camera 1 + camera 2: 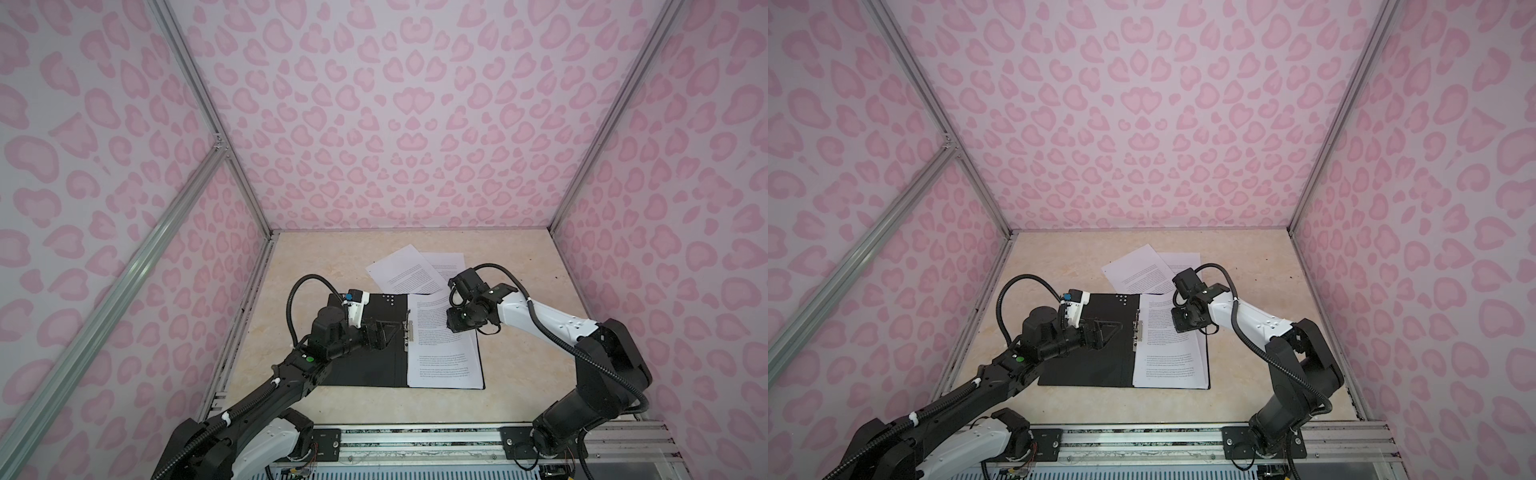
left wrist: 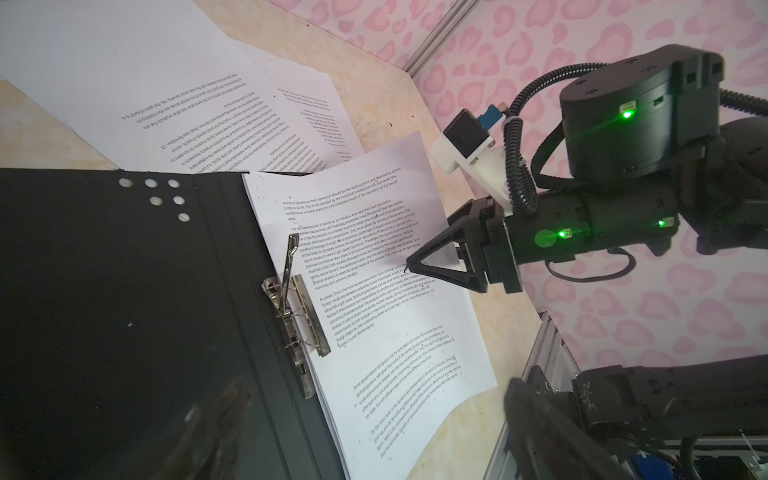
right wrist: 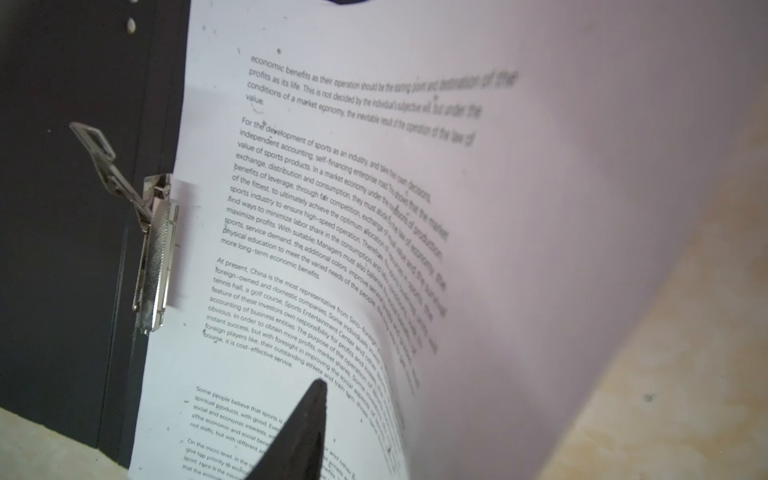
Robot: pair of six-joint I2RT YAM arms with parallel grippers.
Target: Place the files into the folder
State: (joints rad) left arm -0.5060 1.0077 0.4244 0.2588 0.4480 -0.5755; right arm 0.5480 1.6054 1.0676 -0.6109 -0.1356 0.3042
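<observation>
Left wrist view: my right gripper (image 2: 410,261), grip unclear, aligns files (image 2: 386,332) under the raised clip (image 2: 300,309); left gripper (image 1: 390,332) gapes empty.

Beige marbled tabletop (image 1: 316,257) lower centre. Pink spot-print walls (image 1: 415,124) fill the upper frame and both sides. Aluminium strut (image 1: 104,291) runs diagonally at left. Slotted rail (image 1: 415,440) along bottom edge.

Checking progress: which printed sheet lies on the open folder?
The sheet beside the metal clip, on the folder's right half; the other two overlap on bare table.
</observation>
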